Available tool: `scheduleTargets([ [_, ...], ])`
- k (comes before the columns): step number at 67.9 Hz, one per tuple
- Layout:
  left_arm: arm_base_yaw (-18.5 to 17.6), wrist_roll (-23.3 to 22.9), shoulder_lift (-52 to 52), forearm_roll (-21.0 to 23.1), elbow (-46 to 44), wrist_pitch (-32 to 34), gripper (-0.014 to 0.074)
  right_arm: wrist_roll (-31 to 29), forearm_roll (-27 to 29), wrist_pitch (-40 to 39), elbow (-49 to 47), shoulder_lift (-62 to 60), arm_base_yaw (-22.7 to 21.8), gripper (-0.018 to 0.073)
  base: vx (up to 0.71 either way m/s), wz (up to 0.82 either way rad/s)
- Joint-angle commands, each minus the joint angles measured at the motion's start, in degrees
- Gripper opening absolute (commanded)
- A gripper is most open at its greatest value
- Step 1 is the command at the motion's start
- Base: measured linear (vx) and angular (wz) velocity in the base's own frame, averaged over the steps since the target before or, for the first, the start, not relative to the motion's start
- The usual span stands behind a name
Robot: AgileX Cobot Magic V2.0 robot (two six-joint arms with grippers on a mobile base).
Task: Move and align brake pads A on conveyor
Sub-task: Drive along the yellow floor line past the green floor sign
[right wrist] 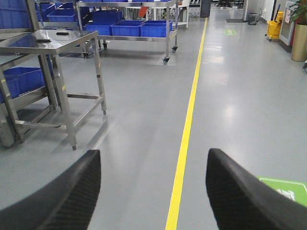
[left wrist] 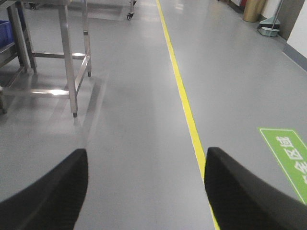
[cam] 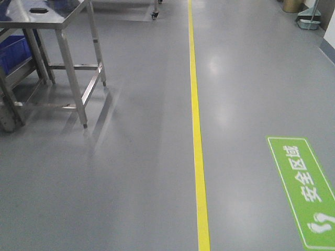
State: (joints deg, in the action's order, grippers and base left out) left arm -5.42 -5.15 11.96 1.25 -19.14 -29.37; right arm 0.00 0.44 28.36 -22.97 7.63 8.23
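Both wrist cams look out low over the floor. The left end effector (left wrist: 146, 191) is spread wide, with its black textured fingers (left wrist: 53, 191) at the bottom corners of the view and only grey floor (cam: 131, 183) showing between them. Same deal with the right end effector (right wrist: 153, 191): wide, holding nothing.

A yellow line (cam: 198, 130) painted on the floor runs from right under the end effectors straight off into the distance. Just right of it, close in, there's a green floor sign (cam: 306, 191) with white characters and footprints.

Further out, left of the line, is a shiny steel worktop (cam: 63, 13) on thin legs with cross braces, the nearest leg well apart from the line. A small dark flat piece (cam: 38, 10) lies on top of it. The right wrist cam shows two of them there, lying apart. They might be the brake pads A, but they're too small to tell. Beside the worktop, lower down, sits a blue bin (cam: 13, 52).

Beyond that, a wheeled rack (right wrist: 165, 36) loaded with more blue bins stands left of the line. Way back on the right are a yellow mop bucket (right wrist: 274, 28) and a tan planter (right wrist: 300, 43). The conveyor isn't in any of these views.
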Motion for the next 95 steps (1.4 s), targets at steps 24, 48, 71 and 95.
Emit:
scheduleTargets([
  [24,-0.2,-0.3,0.7,0.4,-1.5,4.3,0.0503,0.0,-0.4,-4.4,-1.3,0.8,-0.1,0.0453,0.69,-0.09],
  [48,-0.2,-0.3,0.7,0.4,-1.5,4.3,0.0503,0.0,-0.4,-4.4,-1.3,0.8,-0.1,0.0453,0.71,-0.08],
  [71,-0.2,-0.3,0.7,0.4,-1.5,4.3,0.0503,0.0,-0.4,-4.4,-1.3,0.8,-0.1,0.0453,0.71,0.04],
  [95,-0.2,-0.3,0.7,0.4,-1.5,4.3,0.0503,0.0,-0.4,-4.4,-1.3,0.8,-0.1,0.0453,0.66,-0.11],
])
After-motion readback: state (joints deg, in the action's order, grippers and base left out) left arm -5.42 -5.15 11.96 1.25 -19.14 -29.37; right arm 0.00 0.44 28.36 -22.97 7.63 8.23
